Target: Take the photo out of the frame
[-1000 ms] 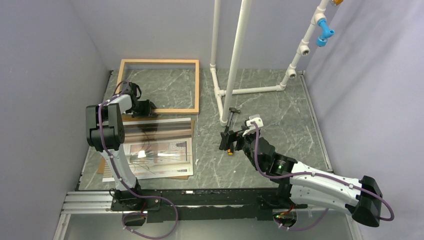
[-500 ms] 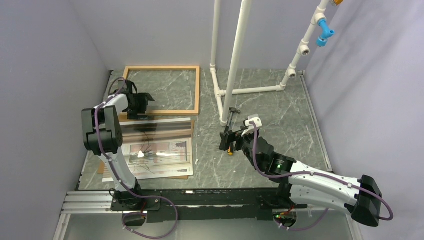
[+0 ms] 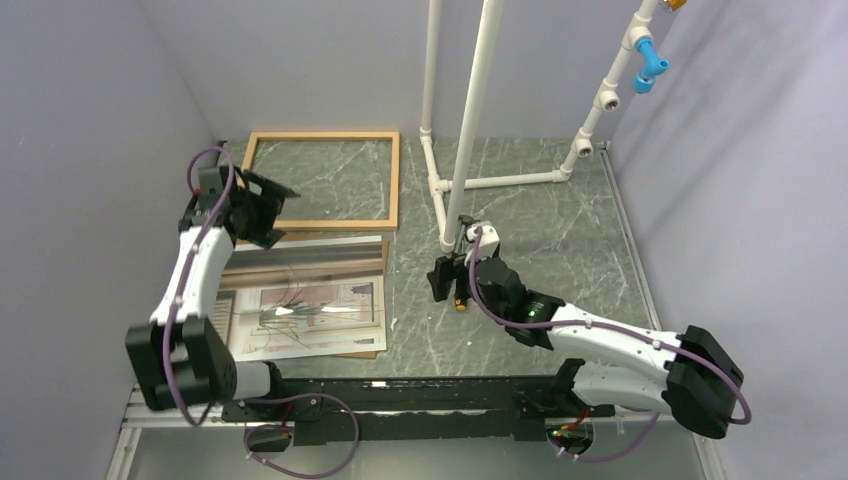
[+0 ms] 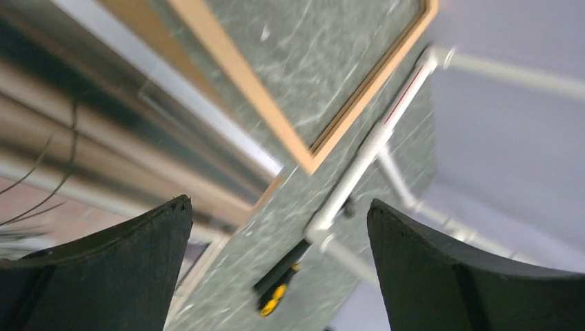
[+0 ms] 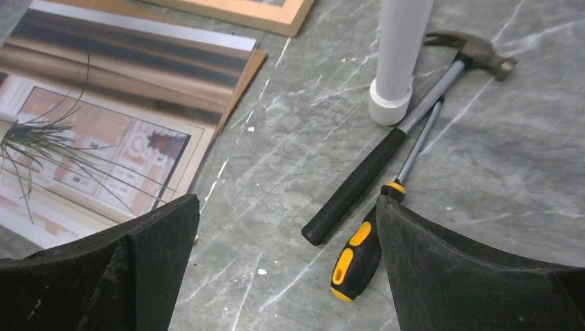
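While photo [image 3: 310, 310] lies flat, frame [image 3: 322, 135] apart

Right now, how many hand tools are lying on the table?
2. A hammer lies beside the white pipe's foot; a yellow-and-black screwdriver lies alongside its handle, nearer the arms. Others could be hidden beneath the right arm.

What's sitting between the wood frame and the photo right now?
The edge of the brown backing board, showing in the strip between the frame and the photo. Right wrist view shows it best; top view too.
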### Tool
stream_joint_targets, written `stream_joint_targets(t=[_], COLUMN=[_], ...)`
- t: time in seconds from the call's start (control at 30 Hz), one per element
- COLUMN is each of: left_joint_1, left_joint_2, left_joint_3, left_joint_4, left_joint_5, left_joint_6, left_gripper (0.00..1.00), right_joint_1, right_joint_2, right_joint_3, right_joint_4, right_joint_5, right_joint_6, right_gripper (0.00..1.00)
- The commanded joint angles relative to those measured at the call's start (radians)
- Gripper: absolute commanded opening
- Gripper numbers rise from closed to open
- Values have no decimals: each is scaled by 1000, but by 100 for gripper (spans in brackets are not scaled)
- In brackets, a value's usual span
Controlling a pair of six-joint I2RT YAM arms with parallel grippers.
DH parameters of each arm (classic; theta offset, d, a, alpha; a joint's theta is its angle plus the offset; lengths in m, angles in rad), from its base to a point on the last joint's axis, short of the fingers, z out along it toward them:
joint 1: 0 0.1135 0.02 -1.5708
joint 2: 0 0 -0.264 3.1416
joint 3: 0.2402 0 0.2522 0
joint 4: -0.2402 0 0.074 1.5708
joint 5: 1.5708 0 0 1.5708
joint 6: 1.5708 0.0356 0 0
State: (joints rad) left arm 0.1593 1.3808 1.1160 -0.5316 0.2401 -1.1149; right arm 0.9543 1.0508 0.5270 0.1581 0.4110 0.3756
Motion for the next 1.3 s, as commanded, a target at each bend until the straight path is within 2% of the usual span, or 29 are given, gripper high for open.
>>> stream_joint_targets(t=[0.0,0.1,0.23,0.37,0.5,0.6,0.7,1.1,1.27], left_joint_1=[-71,-209,-407,-551,-662,-710,-751,-785,-794], left_joint_2=[-202,-349,-461,-439,-372,-341,-328,-326,-330], left_joint_3=[-171,-269,-412,-455,-422,-431,-451,-591,-609], left_joint_4=[-40,-60,-21,-23,-87,-62,-39,89,88], left_joint_5=[41,-29,-97,-210,-372,-411,-466,-510,-528], left_joint_6=[271,359,364,355,358,346,323,241,225], left_gripper=[99,99,100,99,100,99,99,99,100], right_joint_1=[-69,-118,-131,-132,-131,-131,-130,-125,-133], right_joint_2=[67,136,216,331,482,592,666,770,800], right_joint_3=[49,73,95,53,0,-28,-37,-44,-27], right_joint_4=[40,42,71,263,508,679,767,811,819], right_joint_5=[-225,-392,-598,-831,-960,-992,-994,-970,-970], right_joint_6=[95,142,205,345,523,635,687,731,714], right_gripper=[100,100,100,99,91,86,82,79,78])
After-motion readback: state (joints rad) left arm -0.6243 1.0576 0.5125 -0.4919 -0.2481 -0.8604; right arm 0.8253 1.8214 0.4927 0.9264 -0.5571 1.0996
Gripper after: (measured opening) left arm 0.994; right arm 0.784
